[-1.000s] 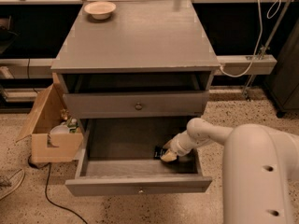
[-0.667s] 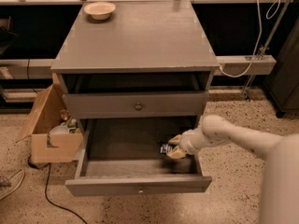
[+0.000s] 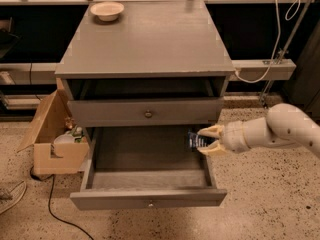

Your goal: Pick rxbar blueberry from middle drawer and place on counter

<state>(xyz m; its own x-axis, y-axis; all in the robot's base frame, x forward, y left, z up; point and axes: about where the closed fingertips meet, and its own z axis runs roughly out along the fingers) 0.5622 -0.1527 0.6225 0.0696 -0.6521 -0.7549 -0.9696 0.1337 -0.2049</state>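
Note:
The middle drawer [image 3: 150,196] is pulled open at the cabinet's bottom, its pale knob at front centre. My gripper [image 3: 204,140] reaches in from the right on a white arm and is shut on the rxbar blueberry [image 3: 194,140], a dark blue-black wrapper with white print. The bar is held upright above the drawer's right side, near its right wall and clear of the drawer floor. The counter [image 3: 145,36] is the broad grey top of the cabinet, above and behind the gripper.
A pale bowl [image 3: 107,10] sits at the counter's back left corner. The drawer above has a brassy knob [image 3: 148,114] and is shut. An open cardboard box [image 3: 55,136] with items stands on the floor left of the cabinet. A cable [image 3: 55,211] lies on the floor.
My gripper has lifted the bar off the drawer floor and drawn it up and to the right. The arm has pulled back toward the right.

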